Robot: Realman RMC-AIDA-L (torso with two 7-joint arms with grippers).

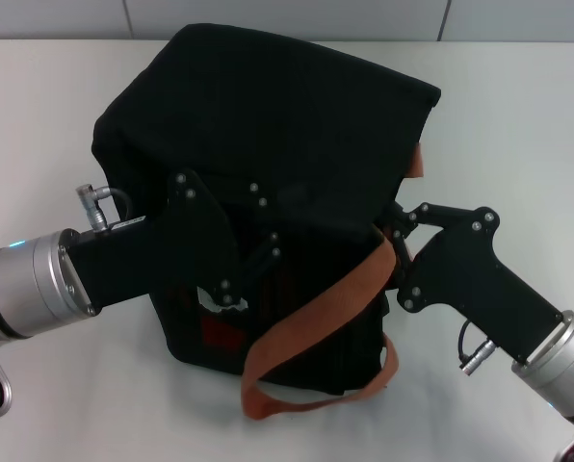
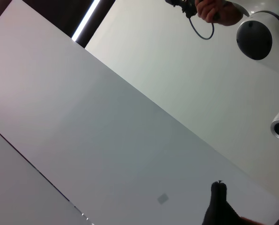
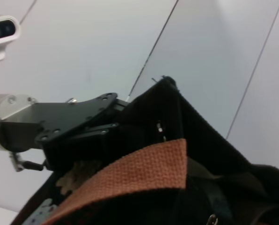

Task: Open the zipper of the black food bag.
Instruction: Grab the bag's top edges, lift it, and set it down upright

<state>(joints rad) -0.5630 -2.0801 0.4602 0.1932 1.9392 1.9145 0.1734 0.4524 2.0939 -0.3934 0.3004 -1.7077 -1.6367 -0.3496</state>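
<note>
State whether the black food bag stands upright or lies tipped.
Upright: the black food bag stands on the table, its strap handles trailing toward the robot.

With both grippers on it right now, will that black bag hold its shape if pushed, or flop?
The black food bag probably gives: its fabric top sags and creases. The left gripper pinches its fabric and the right gripper is closing at its side. Its strap handle hangs in a limp loop, likely to snag.

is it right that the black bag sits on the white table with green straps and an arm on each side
Not quite: the straps are orange-brown, not green, as the head view shows. The rest holds: the black bag sits on the white table with an arm on each side.
</note>
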